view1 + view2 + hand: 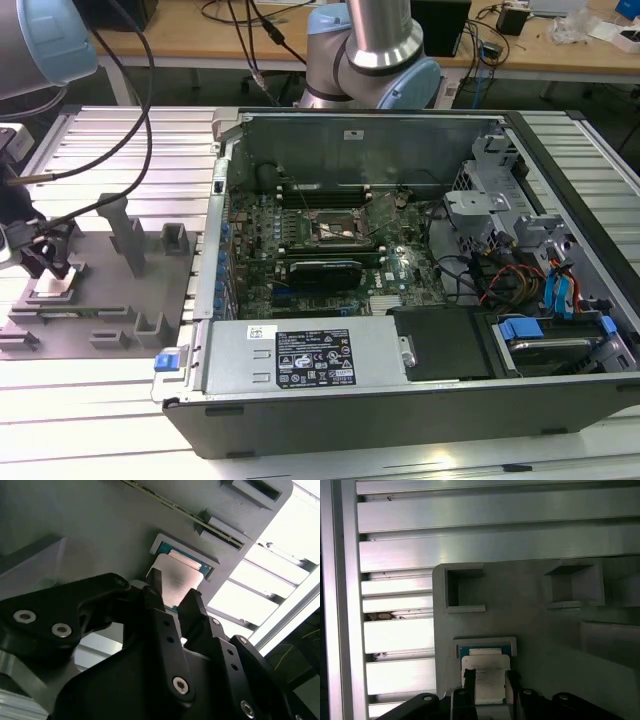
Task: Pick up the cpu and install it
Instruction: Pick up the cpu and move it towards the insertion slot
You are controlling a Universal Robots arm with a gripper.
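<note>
- Exterior view: the gripper (48, 270) hovers above the cpu (52, 291) on the grey fixture (120, 300).
- Second wrist view: the jaws are narrowly apart and hover over the cpu, which sits unlifted in the fixture's recess.
- First wrist view: centre the jaws on opposite edges and keep them square.

Was a robotics lab: robot arm (380, 35) stood at a slotted aluminium tabletop (90, 400) carrying an open PC tower (360, 140) and grey fixture plate (110, 300); cables (235, 25) littered the wooden tabletop (190, 45) behind.
</note>
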